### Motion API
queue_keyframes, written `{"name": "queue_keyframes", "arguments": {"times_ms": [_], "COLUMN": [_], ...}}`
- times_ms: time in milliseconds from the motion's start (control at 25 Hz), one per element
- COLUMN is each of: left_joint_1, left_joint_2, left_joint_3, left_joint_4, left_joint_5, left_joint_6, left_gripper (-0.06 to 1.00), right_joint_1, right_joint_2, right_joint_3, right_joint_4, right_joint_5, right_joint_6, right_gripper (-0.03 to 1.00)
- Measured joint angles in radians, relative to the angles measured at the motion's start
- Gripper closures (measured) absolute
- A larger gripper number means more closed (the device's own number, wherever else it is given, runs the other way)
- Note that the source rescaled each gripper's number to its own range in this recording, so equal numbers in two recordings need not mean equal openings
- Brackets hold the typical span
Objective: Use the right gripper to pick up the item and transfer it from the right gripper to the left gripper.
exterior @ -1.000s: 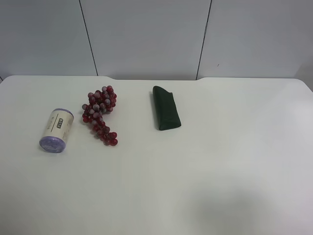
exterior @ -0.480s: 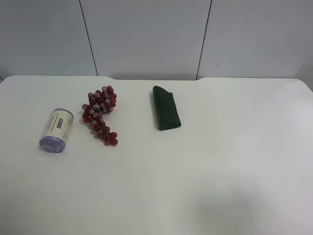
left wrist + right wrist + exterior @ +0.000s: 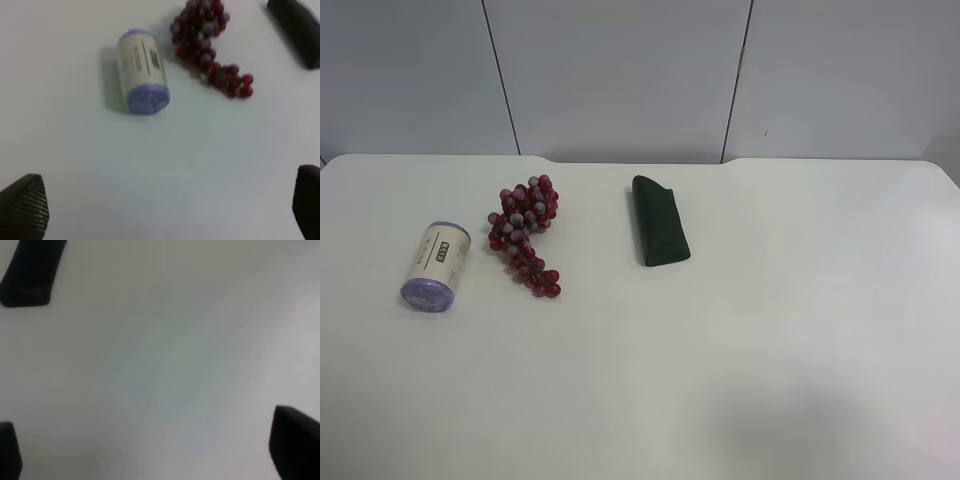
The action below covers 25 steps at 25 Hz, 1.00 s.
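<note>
Nothing has moved; the item (image 3: 142, 71) lies ahead of the wide-open, empty left gripper (image 3: 170, 202); the right gripper (image 3: 150, 447) gapes empty too.

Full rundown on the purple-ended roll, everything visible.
The roll is a small cylinder with purple, crinkly-looking wrapped ends and a cream label printed with black text too small to read. It lies on its side on the white table, one purple end facing the exterior high camera, long axis slightly angled. The left wrist view shows it too. The red grape bunch lies close beside it with a bare gap between them. Only the table touches it; no pincer is on it.
</note>
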Motion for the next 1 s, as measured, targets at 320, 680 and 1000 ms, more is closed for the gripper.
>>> {"name": "queue_keyframes", "arguments": {"times_ms": [320,680,1000], "left_joint_1": [0.0,0.0,0.074], "left_joint_2": [-0.001,-0.001,-0.001], "left_joint_3": [0.041,0.041,0.041], "left_joint_4": [-0.008,-0.011,-0.026], "left_joint_5": [-0.061,-0.072,-0.073], "left_joint_6": [0.059,0.064,0.093], "left_gripper": [-0.05,-0.05,-0.05], "right_joint_1": [0.0,0.0,0.0], "right_joint_2": [0.0,0.0,0.0], "right_joint_3": [0.0,0.0,0.0], "right_joint_4": [0.0,0.0,0.0], "right_joint_5": [0.0,0.0,0.0], "right_joint_6": [0.0,0.0,0.0], "right_gripper": [-0.03,-0.03,-0.03]}}
